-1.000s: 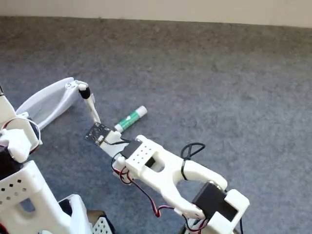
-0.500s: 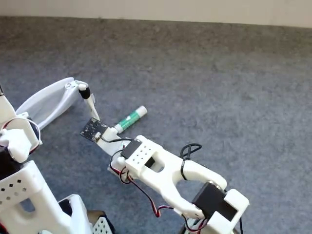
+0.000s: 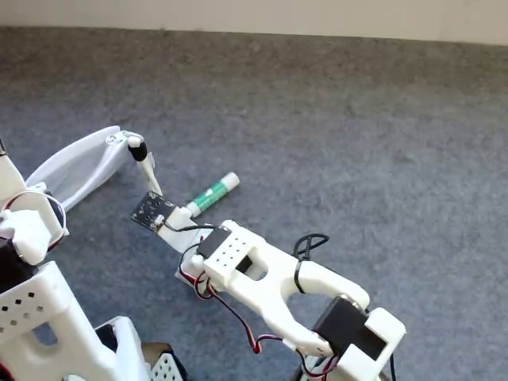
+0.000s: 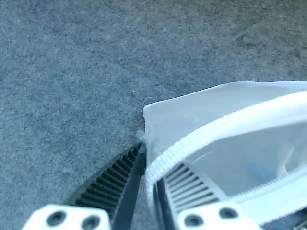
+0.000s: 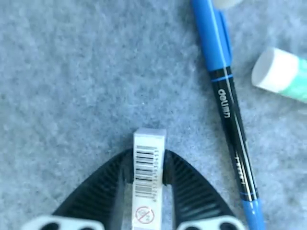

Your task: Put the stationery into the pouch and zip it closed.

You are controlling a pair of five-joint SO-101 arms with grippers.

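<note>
My left gripper [image 4: 151, 184] is shut on the zipper rim of the translucent white pouch [image 4: 216, 143], holding its mouth agape. From above, the pouch [image 3: 75, 167] lies at the far left on the grey carpet. In my right gripper [image 5: 148, 167], shut, sits a small white barcoded piece of stationery [image 5: 149, 163], just above the carpet. A blue and black pen [image 5: 230, 110] and a green and white glue stick [image 5: 280, 74] lie beside it. The glue stick [image 3: 213, 193] rests right by my right wrist [image 3: 152, 209] in the high view.
A thin white stick with a black end [image 3: 149, 175] runs from the pouch mouth toward my right wrist. The left arm's base [image 3: 32, 309] fills the near left corner. Open carpet [image 3: 357, 135] stretches to the right and back, up to a pale wall.
My right wrist has shifted slightly left and away, toward the pouch. The pouch, glue stick and left arm have not moved.
</note>
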